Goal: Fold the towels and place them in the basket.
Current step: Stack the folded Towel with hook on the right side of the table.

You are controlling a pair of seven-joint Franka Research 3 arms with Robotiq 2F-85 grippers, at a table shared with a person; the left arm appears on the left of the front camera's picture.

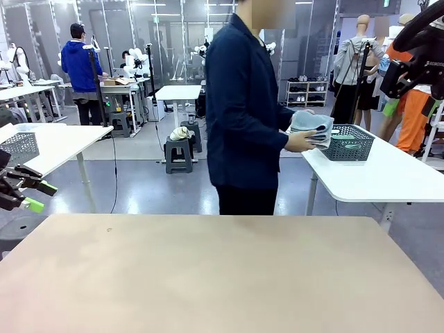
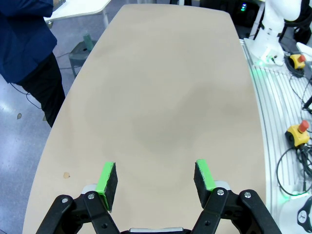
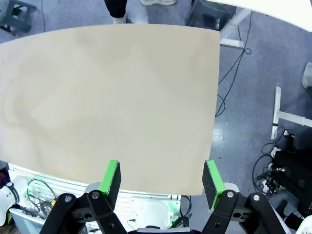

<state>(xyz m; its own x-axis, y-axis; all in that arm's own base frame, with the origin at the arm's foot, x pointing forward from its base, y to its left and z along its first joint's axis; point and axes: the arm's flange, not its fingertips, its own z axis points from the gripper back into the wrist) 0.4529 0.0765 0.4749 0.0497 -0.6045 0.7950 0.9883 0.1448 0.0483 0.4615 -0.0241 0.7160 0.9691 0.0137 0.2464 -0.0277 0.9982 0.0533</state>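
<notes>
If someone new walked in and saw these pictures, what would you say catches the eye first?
The person in dark blue, standing beyond the far edge of the beige table, holding a stack of folded towels beside a dark mesh basket on the white side table. Next, the green pads of the open left pincer and open right pincer, each poised above the beige tabletop.
</notes>
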